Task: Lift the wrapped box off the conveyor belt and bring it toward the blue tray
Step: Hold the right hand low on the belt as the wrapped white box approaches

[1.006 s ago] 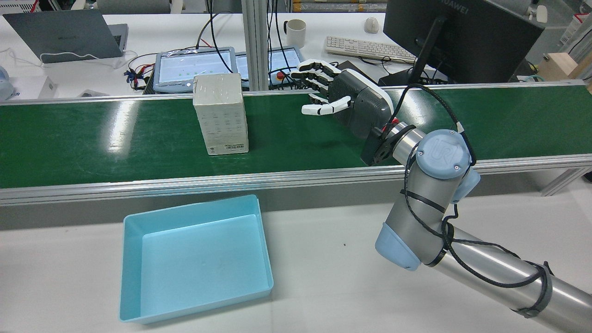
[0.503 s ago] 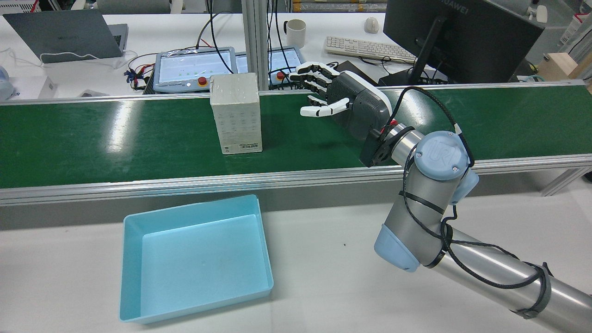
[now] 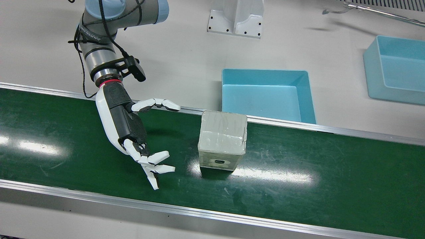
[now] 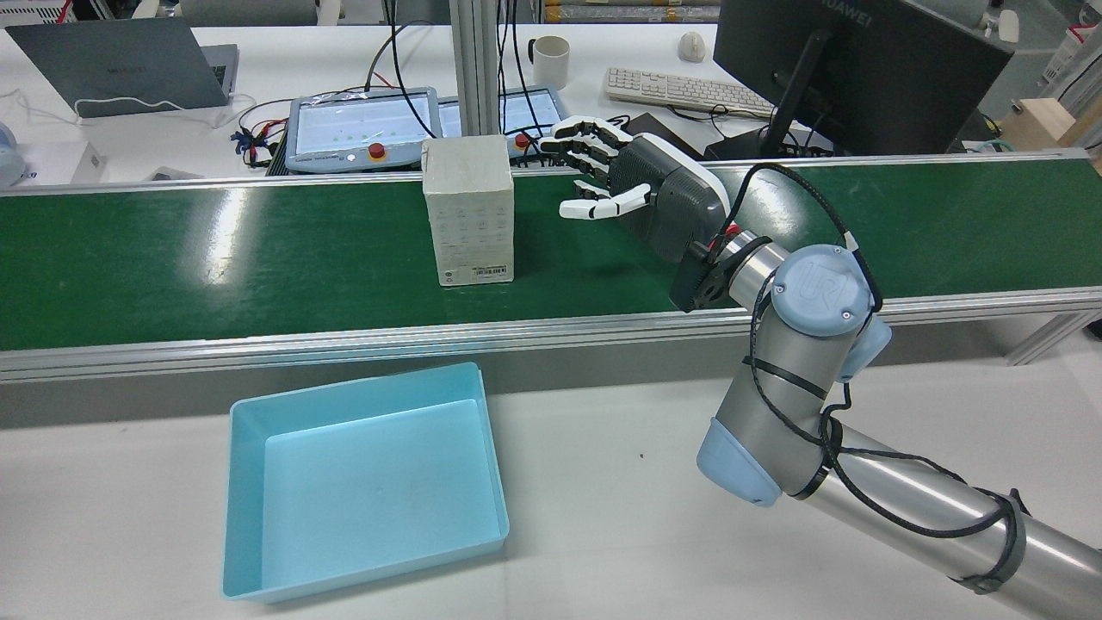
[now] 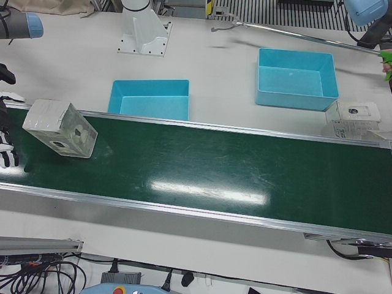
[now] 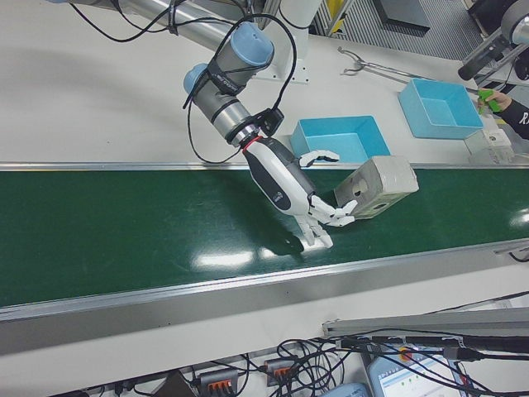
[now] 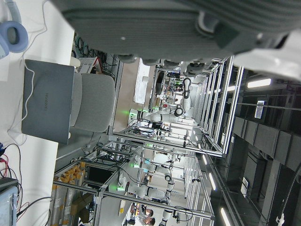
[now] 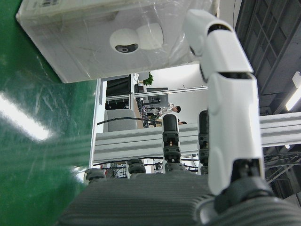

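The wrapped box (image 4: 469, 215) stands upright on the green conveyor belt (image 4: 172, 258), in clear film over a pale carton. It also shows in the front view (image 3: 222, 139) and fills the top of the right hand view (image 8: 113, 37). My right hand (image 4: 637, 189) is open over the belt, fingers spread toward the box, a short gap from its side. In the front view the hand (image 3: 132, 132) is left of the box and apart from it. The blue tray (image 4: 362, 383) sits empty on the white table beside the belt. My left hand (image 7: 164, 23) shows only its palm.
A second blue tray (image 3: 395, 43) stands farther along the table. An arm pedestal (image 3: 235, 16) is behind the first tray. Another wrapped box (image 5: 355, 116) rests beside the belt's far end. Desks with monitor, keyboard and tablets lie beyond the belt.
The box has travelled along the belt toward my right hand, closing about half the gap. The right hand has stayed open and nearly still.
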Controlling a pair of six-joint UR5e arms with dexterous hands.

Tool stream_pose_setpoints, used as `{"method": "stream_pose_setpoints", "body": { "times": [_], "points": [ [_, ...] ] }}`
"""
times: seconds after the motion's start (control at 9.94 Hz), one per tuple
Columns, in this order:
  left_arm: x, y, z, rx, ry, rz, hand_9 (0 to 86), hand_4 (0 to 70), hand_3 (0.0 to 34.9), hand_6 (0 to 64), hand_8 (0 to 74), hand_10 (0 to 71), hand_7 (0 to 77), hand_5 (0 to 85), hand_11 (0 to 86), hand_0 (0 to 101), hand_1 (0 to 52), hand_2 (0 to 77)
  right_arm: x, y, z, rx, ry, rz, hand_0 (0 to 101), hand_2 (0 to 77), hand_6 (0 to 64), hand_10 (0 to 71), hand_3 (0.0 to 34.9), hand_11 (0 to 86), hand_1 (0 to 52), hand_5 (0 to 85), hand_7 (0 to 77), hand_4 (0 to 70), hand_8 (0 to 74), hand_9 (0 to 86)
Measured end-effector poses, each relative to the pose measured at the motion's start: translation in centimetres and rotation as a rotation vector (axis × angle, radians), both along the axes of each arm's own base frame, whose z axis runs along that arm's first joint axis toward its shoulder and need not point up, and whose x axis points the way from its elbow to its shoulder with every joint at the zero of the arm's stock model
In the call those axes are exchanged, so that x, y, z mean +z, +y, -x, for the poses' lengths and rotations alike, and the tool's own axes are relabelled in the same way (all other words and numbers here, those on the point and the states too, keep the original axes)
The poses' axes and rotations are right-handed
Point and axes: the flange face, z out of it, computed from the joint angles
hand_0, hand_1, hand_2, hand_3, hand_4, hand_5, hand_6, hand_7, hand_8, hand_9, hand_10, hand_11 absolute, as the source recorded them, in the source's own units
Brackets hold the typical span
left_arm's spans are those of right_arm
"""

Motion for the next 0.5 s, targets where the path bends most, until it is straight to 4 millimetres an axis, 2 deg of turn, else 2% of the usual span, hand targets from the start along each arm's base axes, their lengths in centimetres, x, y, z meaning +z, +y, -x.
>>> {"method": "stream_pose_setpoints", "body": {
  "times": [0.5],
  "points": [
    [0.0, 0.0, 0.0, 0.0, 0.0, 0.0, 0.0, 0.0, 0.0, 0.0, 0.0, 0.0, 0.0, 1.1, 0.0, 0, 0.0, 0.5, 0.05, 0.32, 0.65, -0.004, 0.013, -0.004, 50, 25.1, 3.8, 0.0, 22.8, 1.6, 18.5, 38.7, 25.6, 10.9, 0.0, 6.0]
  ]
}}
